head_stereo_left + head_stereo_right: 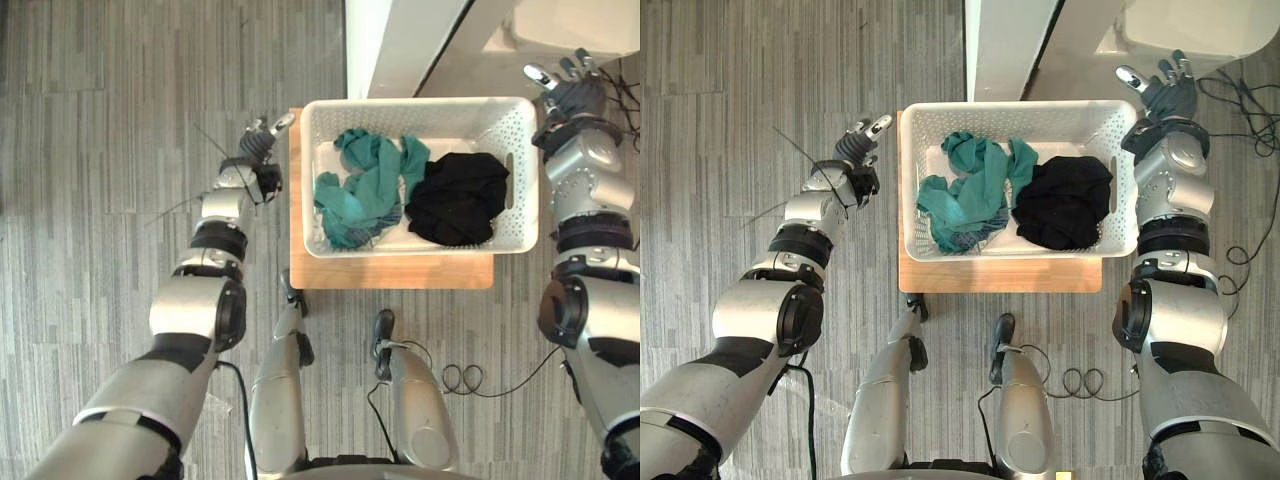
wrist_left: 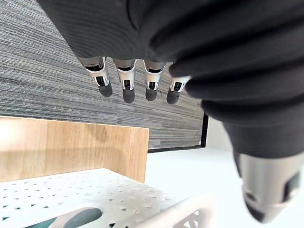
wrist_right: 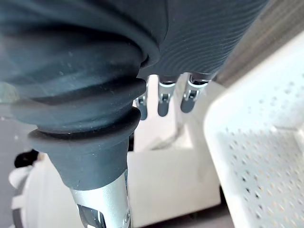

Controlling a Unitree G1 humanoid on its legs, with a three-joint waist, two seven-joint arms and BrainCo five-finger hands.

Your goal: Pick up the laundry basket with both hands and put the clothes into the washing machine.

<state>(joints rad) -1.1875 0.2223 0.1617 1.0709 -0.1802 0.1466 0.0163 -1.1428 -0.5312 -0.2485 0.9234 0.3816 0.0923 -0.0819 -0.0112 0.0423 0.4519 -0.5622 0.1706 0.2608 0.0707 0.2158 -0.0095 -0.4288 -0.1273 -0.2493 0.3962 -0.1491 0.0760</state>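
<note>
**Both hands open at the basket's ends, basket lying crosswise on the table**

The left hand [image 1: 262, 140] hangs just off the left far corner of the wooden table [image 1: 390, 272]. Its fingers [image 2: 126, 85] are straight and loosely spread, the thumb stands apart from them, and nothing lies between them. The left wrist view shows them pointing out over the grey plank floor [image 1: 120, 120], past the table's edge, clear of the basket's rim.

The right hand [image 1: 572, 92] sits by the right far corner of the laundry basket [image 1: 420, 103]. It is likewise splayed and empty, its fingers [image 3: 164, 102] reaching beyond the basket's wall towards a white unit [image 1: 570, 25] further off. It is close to the rim, but no contact shows.

Between the two hands, the white perforated basket rests flat on the low table, open side up. Its long axis runs from the robot's left to its right, straight across its front, so that one short end faces each hand. A handle slot [image 1: 510, 180] is cut in the right end. The basket covers most of the tabletop, leaving bare wood along the near edge and a strip on the left.

Inside it, a crumpled teal garment [image 1: 360, 185] fills the left half and a bunched black garment [image 1: 458, 198] the right half. The two touch at the middle.

A white panel [image 1: 400, 45] with a dark edge rises beyond the basket's far side.
</note>
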